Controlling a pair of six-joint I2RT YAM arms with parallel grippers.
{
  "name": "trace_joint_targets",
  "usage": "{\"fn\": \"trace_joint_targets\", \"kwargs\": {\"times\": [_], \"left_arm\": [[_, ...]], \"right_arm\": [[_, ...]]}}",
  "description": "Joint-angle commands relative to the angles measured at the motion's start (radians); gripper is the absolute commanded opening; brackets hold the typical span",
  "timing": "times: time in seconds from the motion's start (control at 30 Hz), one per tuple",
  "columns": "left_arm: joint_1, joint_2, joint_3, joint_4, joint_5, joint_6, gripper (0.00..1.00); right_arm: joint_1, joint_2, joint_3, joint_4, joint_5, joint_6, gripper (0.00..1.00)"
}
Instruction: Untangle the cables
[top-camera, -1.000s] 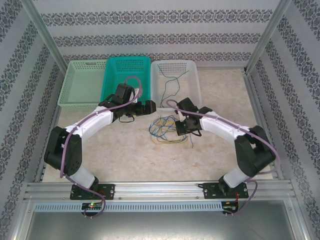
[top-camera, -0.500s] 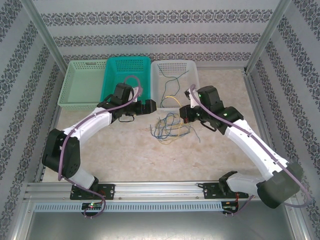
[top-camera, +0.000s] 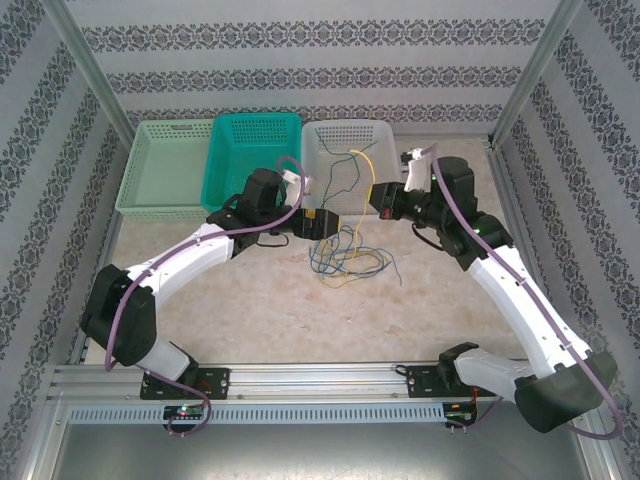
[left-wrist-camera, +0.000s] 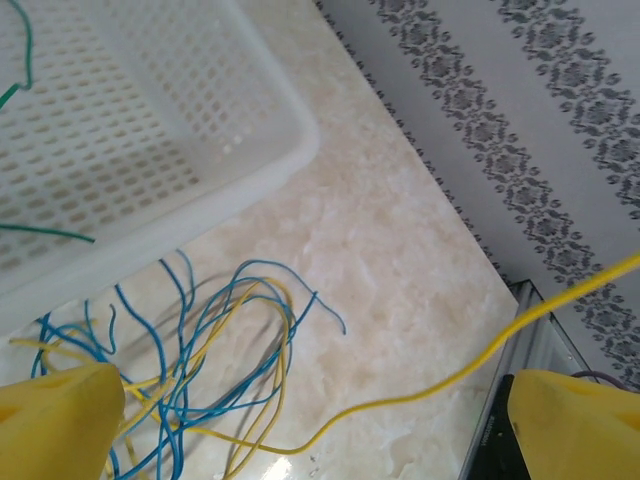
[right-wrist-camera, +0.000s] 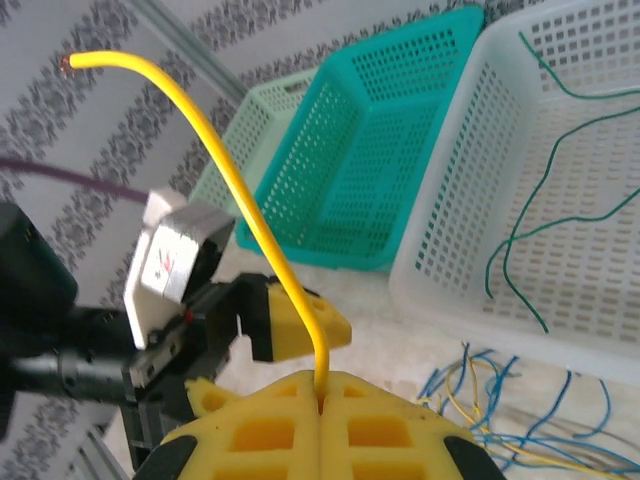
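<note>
Yellow cable (right-wrist-camera: 250, 215), lower end unseen inside right gripper (right-wrist-camera: 320, 388)

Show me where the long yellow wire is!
The right gripper pinches the yellow wire, which arches up at the white basket's near edge, right of centre in the top view, above the tangle.

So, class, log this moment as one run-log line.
right end effector: shut on yellow cable | left end effector: open | cable tangle: on table
</note>
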Motion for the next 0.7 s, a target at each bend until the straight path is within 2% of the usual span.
{"fn": "trace_joint_targets", "kwargs": {"times": [0.0, 0.17, 0.33, 0.5, 0.57, 0.67], "left_arm": [[-0.029, 0.004, 0.034, 0.098, 0.074, 0.034, 0.98], [-0.068, 0.048, 0.069, 0.150, 0.117, 0.019, 0.96], [-0.085, 0.092, 0.088, 0.269, 0.175, -0.055, 0.93], [-0.102, 0.126, 0.134, 0.226, 0.166, -0.033, 0.88], [-0.108, 0.135, 0.143, 0.226, 0.166, -0.034, 0.81], [-0.115, 0.141, 0.147, 0.253, 0.172, -0.044, 0.63]], "right_arm": [[-0.035, -0.004, 0.052, 0.078, -0.083, 0.085, 0.00], [-0.045, 0.020, 0.064, 0.144, -0.131, 0.164, 0.00], [-0.053, 0.050, 0.074, 0.186, -0.146, 0.229, 0.00], [-0.055, 0.078, 0.085, 0.249, -0.186, 0.292, 0.00], [-0.057, 0.081, 0.086, 0.273, -0.193, 0.311, 0.00], [-0.067, 0.086, 0.091, 0.287, -0.197, 0.331, 0.00]]}}
